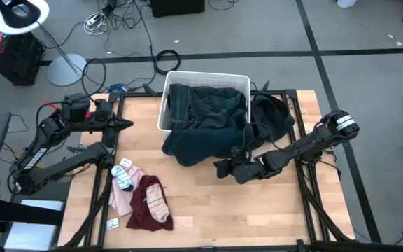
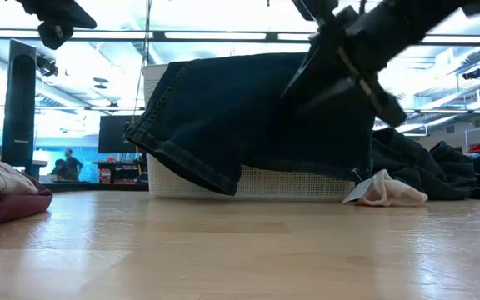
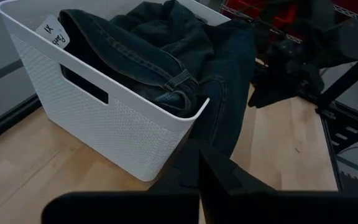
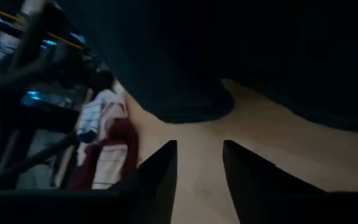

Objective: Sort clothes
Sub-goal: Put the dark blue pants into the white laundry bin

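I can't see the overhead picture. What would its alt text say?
A dark teal garment spills from a white bin onto a wooden table. The right gripper sits open beside it. The left gripper waits, shut, above maroon and pink clothes with striped socks.

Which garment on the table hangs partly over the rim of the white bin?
The large dark teal garment: it fills the bin and spills over its front rim onto the table. The maroon and pink garments lie flat, apart from the bin.
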{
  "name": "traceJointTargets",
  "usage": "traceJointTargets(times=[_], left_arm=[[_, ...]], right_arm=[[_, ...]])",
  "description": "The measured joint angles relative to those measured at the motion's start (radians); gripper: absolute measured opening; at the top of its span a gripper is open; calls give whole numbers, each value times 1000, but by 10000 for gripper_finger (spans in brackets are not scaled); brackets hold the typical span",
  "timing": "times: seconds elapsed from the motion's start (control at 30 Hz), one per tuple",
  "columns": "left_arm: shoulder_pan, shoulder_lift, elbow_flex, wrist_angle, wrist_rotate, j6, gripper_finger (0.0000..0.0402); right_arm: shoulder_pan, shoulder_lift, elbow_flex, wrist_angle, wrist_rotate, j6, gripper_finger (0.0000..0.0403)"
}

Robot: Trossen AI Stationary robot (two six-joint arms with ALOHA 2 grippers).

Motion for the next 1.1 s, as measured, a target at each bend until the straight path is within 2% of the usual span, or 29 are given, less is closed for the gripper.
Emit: traceJointTargets(times=[0.13,0.3,0.6,0.77,0.9,1.0,1.1], left_arm=[[0,0,0,0,0,-14,1],[0,0,0,1,0,-21,1],[0,0,0,39,-1,-51,1],[0,0,0,37,-3,-54,1],[0,0,0,37,-5,-55,1],[0,0,0,37,-5,-55,1],[0,0,0,38,-6,-55,1]], right_arm=[[-18,0,-80,136,24,-83,154],[-53,0,-102,232,83,-251,175],[-117,0,-98,387,-1,-400,177],[-125,0,-98,540,-89,-475,135],[-118,0,-98,673,-104,-557,69],[-116,0,-70,699,-104,-634,14],[-124,0,-7,699,-105,-710,10]])
